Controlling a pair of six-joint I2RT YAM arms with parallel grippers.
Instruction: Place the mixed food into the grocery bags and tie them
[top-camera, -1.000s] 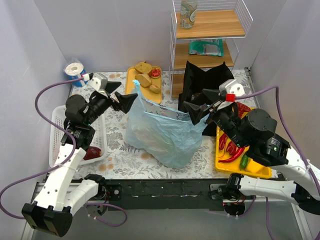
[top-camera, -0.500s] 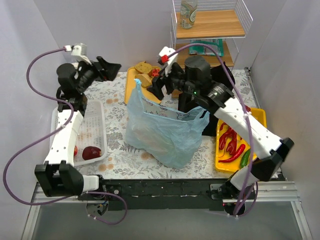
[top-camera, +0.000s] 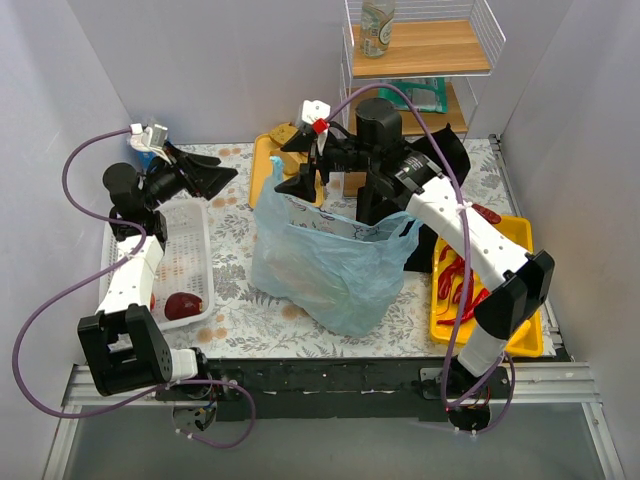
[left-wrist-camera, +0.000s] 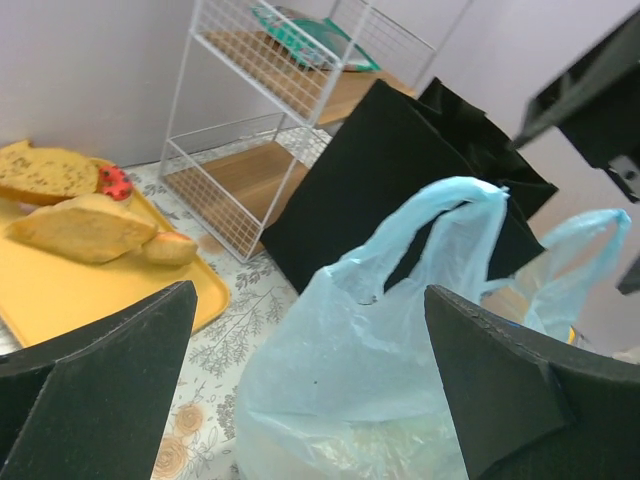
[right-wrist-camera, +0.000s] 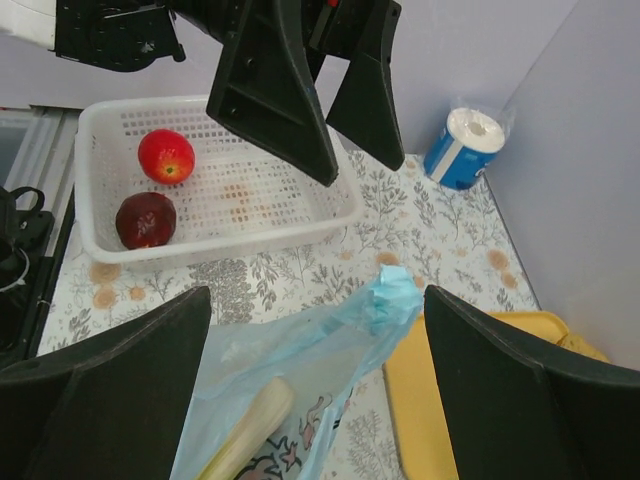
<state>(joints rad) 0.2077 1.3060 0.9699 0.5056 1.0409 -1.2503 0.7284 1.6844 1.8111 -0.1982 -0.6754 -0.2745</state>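
The blue bag (top-camera: 330, 265) stands slumped at the centre of the worktop (top-camera: 240, 300), mouth up, with the black bag (top-camera: 395, 175) just behind it toward the upper right. Its left handle (top-camera: 274, 170) sticks up as a twisted tip at the bag's upper-left corner. The right handle (top-camera: 408, 228) lies at the other end of the mouth, so the mouth's long axis runs left to right across the frame. In the right wrist view the left handle sits low in the middle, between the two jaws and below them, and a pale stalk (right-wrist-camera: 245, 430) shows inside the bag. In the top view the right jaws hang just right of and above that handle tip, over the near end of the tray (top-camera: 262, 157) of bread (left-wrist-camera: 85, 225); they are spread wide and hold nothing. The left jaws, equally wide and empty, point at the same handle from the left of the frame, near but clearly apart, past the upper end of the basket (top-camera: 180, 265). By my reading the right arm is the nearer to that handle, and a grasp would call for a short drop onto the tip
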